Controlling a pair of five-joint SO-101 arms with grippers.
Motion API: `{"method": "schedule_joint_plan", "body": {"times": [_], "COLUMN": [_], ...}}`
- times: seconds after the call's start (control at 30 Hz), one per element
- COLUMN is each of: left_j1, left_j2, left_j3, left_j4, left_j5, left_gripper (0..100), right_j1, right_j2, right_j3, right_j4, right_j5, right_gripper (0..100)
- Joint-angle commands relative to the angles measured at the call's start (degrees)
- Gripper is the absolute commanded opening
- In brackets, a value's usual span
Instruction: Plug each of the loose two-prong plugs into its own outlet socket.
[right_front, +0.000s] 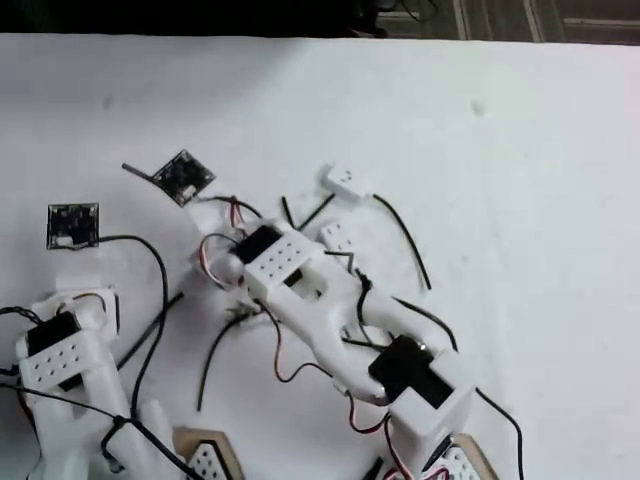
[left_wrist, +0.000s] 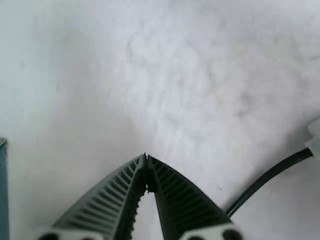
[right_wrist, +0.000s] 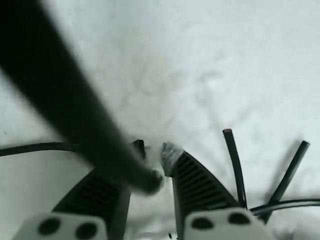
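The desk (right_front: 520, 150) is white, and the task's parts lie in its middle and left half. A corded white block (right_front: 347, 180), which looks like a plug, lies beyond the middle of the desk, and its black cord (right_front: 408, 238) trails back toward the arms. A second white block (right_front: 337, 235) with small holes lies just beside the right arm (right_front: 330, 320), close to the first block but apart from it. 2 dark square boards lie farther left: one board (right_front: 183, 177) is tilted, and the other board (right_front: 73, 225) lies square near the desk's left edge, with a black wire (right_front: 160, 285) curving away from it. I cannot tell which pieces are sockets.

The right arm stretches diagonally over the desk's middle, above a tangle of red and black leads. In the right wrist view, the right tool (right_wrist: 154, 149) hangs low over the desk and a thick blurred black cable (right_wrist: 75, 110) crosses in front of it. I cannot tell whether this tool is clenched or released. 2 cut cable ends (right_wrist: 232, 160) lie on the desk just beside it.

The left arm (right_front: 60, 365) stands at the near left. The left tool (left_wrist: 146, 161) is clenched with nothing in it, its ribbed fingertips (left_wrist: 125, 190) meeting over bare desk. A thin black cable (left_wrist: 265, 177) lies near it.
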Motion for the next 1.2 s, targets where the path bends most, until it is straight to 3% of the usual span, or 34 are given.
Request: {"method": "schedule_joint_plan", "body": {"times": [0.0, 0.47, 1.0, 1.17], "left_j1": [-0.31, -0.31, -0.31, -0.31], "left_j2": [-1.63, -1.63, -1.63, -1.63], "left_j3": [-0.18, -0.18, -0.18, -0.18], "left_j4": [-0.88, -0.88, -0.88, -0.88], "left_j5": [0.18, 0.18, 0.18, 0.18], "left_gripper": [3, 3, 3, 3], "right_j1": [0.92, 0.84, 0.13, -1.27], "right_j2": [-0.22, 0.48, 7.52, 4.97], "right_j3": [-0.53, -1.93, -6.95, -8.97], "right_j4": [3.65, 5.76, 12.70, 15.60], "right_j5": [-2.55, -8.97, -6.15, -4.92], "right_gripper": [1.9, 1.9, 1.9, 6.7]}}
